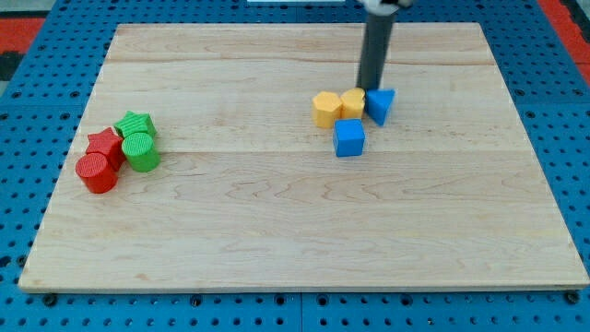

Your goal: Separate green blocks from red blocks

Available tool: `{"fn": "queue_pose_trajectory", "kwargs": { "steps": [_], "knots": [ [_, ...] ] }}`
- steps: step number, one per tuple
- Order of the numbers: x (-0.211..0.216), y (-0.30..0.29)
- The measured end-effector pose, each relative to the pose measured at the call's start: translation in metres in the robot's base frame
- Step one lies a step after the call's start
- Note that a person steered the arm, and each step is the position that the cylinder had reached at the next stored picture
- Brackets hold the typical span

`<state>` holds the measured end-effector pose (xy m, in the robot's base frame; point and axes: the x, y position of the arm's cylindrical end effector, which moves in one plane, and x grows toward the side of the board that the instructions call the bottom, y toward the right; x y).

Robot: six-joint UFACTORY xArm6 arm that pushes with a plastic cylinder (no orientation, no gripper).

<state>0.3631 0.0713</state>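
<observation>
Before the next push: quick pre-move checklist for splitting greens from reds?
1. Tip near target cluster: not ok. My tip sits by the yellow blocks and the blue blocks, at the view's right.
2. Greens apart from reds: not ok. Green star and green cylinder touch red star; red cylinder is packed in.
3. Path leftward across the board: ok.
4. All four target blocks on board: ok.
5. Tip touching the yellow or blue blocks: cannot tell.

We are looking down at a pale wooden board (304, 231) lying on a blue pegboard table (562, 111) dotted with holes; red pegboard (23, 23) is showing at the top corners, under even light.
</observation>
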Motion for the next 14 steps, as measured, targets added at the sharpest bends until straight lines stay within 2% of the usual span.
{"fn": "queue_pose_trajectory", "kwargs": {
  "steps": [2, 3, 4, 5, 6, 7, 8, 9, 11, 12, 13, 14],
  "knots": [
    [-0.043, -0.074],
    [0.013, -0.159],
    [0.124, -0.161],
    [0.17, -0.218],
    [0.169, -0.305],
    [0.129, -0.315],
    [0.097, -0.279],
    [0.064, -0.269],
    [0.017, -0.264],
    [-0.003, -0.239],
    [-0.054, -0.298],
    [-0.065, -0.296]
  ]
}}
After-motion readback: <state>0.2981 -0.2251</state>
